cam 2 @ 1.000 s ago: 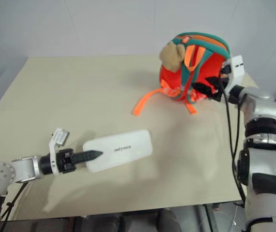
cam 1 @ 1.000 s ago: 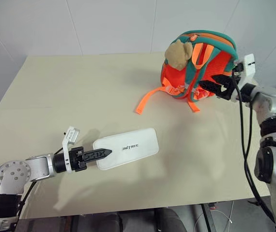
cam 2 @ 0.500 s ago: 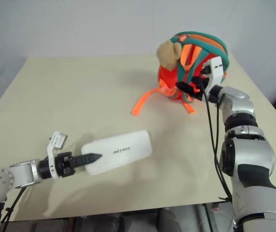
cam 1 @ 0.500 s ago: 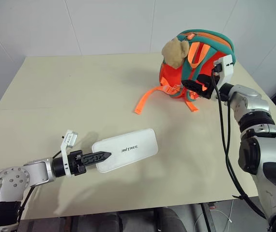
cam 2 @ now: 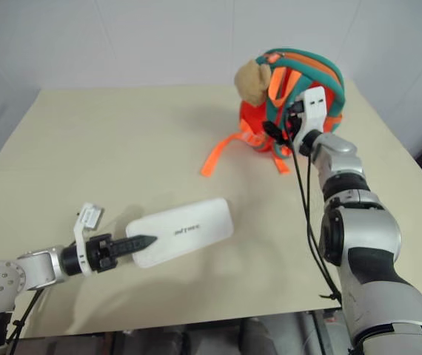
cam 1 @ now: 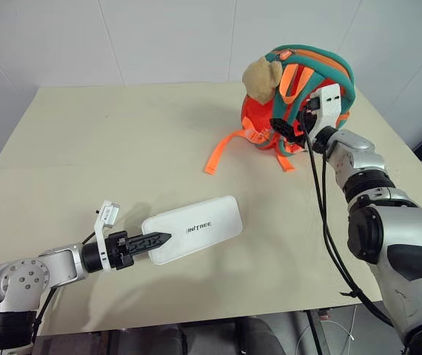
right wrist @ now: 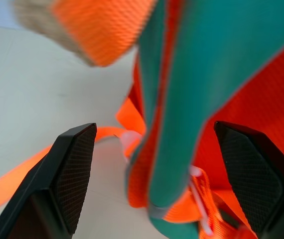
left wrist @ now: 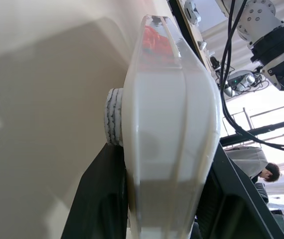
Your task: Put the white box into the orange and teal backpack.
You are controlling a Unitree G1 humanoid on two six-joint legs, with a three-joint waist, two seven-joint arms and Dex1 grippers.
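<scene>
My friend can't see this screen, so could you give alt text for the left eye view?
The left tool grips one end of the white box on a beige table. The right tool is open around a teal strap of the orange and teal backpack.

Even, bright indoor light falls from above on the pale beige surface (cam 1: 122, 148), with no glare. Soft grey shadows lie under the flat white rectangular box (cam 1: 192, 228) and beneath the left arm, spreading toward the near edge. A fainter shadow sits beside the bright orange and teal fabric backpack (cam 1: 300, 96). The right eye view looks slightly hazier and cooler than the left. In the left wrist view, the white box reflects a smear of orange, and the background is overexposed. In the right wrist view, straps are blurred, while the black pincer fingers (right wrist: 72, 174) stay sharp.
</scene>
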